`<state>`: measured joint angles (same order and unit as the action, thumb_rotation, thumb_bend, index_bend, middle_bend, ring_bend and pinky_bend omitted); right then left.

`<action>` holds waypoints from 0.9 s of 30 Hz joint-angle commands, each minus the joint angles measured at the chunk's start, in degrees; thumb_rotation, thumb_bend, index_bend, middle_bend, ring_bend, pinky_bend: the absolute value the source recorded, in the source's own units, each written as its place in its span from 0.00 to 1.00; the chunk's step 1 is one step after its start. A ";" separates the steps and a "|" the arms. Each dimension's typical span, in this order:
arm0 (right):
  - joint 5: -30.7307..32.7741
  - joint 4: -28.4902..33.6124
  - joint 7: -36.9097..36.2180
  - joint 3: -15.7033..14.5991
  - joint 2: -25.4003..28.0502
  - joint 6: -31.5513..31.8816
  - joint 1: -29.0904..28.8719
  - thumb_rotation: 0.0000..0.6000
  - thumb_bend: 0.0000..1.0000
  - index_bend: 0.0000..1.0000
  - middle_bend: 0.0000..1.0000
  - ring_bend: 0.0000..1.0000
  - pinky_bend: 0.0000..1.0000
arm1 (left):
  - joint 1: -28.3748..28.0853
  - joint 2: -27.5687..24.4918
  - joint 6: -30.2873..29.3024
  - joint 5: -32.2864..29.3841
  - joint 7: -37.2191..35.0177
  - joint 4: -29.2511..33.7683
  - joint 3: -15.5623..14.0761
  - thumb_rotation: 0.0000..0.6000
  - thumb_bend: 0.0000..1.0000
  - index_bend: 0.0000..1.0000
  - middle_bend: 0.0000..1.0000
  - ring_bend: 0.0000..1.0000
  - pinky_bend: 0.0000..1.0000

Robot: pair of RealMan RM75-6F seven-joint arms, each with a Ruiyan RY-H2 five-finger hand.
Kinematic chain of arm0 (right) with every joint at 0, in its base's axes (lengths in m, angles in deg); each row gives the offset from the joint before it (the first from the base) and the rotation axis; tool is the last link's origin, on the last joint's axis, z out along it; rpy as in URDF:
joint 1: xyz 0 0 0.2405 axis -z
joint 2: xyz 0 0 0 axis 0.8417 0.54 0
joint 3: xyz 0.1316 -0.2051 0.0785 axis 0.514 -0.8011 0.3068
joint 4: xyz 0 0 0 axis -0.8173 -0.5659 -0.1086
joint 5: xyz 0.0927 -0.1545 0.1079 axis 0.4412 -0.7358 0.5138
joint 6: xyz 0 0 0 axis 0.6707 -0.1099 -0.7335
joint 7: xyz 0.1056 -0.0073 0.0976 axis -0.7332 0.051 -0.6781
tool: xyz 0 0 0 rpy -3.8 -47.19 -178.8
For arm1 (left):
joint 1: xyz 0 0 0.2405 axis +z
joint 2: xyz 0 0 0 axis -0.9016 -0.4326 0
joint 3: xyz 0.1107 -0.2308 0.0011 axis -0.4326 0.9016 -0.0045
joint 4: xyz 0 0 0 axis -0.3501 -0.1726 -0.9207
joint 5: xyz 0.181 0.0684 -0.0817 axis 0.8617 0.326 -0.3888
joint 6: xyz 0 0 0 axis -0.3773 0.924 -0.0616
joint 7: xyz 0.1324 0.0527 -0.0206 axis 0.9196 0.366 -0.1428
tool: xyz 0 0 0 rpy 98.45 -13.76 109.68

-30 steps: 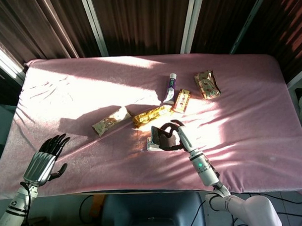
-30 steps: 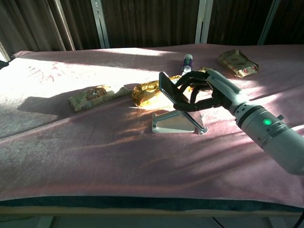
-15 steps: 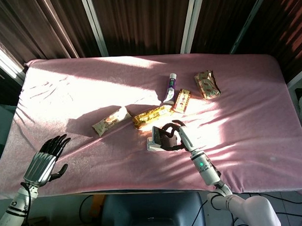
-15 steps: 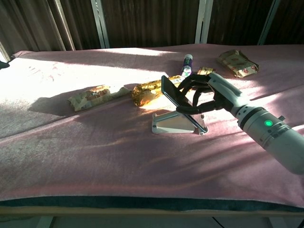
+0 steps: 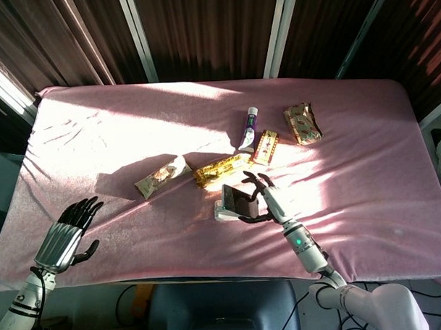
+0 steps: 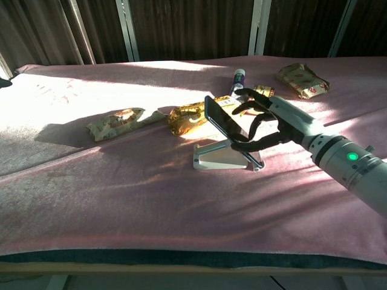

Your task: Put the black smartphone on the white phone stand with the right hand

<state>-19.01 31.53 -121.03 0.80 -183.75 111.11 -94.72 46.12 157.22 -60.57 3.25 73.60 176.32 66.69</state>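
The black smartphone (image 5: 236, 201) (image 6: 225, 122) leans tilted on the white phone stand (image 5: 219, 211) (image 6: 211, 158) near the table's front middle. My right hand (image 5: 269, 199) (image 6: 272, 121) is just right of and behind the phone, its fingers spread apart and curved around the phone's edge with a gap showing; the thumb tip sits close to the phone's lower end, and I cannot tell whether it touches. My left hand (image 5: 67, 235) hangs open over the table's front left corner, holding nothing.
Behind the stand lie a gold snack packet (image 5: 221, 168) (image 6: 187, 118), a pale wrapped bar (image 5: 161, 176) (image 6: 115, 122), a white tube (image 5: 248, 128) (image 6: 238, 80), a small packet (image 5: 265, 147) and a larger packet (image 5: 302, 124) (image 6: 302, 80) on the pink cloth (image 5: 366, 196).
The right hand's fingers have spread away from the phone's back and the hand has drawn slightly right. The phone now rests on the stand. The left hand has not moved.
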 commanded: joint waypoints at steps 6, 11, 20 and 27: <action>-0.18 22.37 18.03 -2.55 19.85 12.66 11.44 1.00 0.14 0.00 0.19 0.04 0.09 | 0.02 0.04 0.38 -0.47 0.35 0.01 -0.01 1.00 0.36 0.00 0.01 0.02 0.12; 3.37 36.71 30.03 -5.51 34.97 19.83 21.37 1.00 0.14 0.01 0.15 0.00 0.04 | -0.08 0.28 0.79 -0.85 0.99 0.11 0.07 1.00 0.36 0.00 0.01 0.02 0.12; 13.66 42.42 42.89 -8.11 45.02 25.43 33.42 1.00 0.14 0.02 0.11 0.00 0.00 | -1.04 1.52 2.69 -1.74 3.15 0.04 0.39 1.00 0.36 0.00 0.01 0.02 0.12; 10.67 44.57 45.77 -7.14 46.10 29.12 35.63 1.00 0.14 0.02 0.08 0.00 0.00 | -1.42 2.11 3.01 -1.79 4.06 0.01 0.52 1.00 0.36 0.00 0.01 0.02 0.12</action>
<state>-7.18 75.35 -77.20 -6.68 -138.13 139.12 -60.02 44.70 159.31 -57.51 1.43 77.63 176.32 67.22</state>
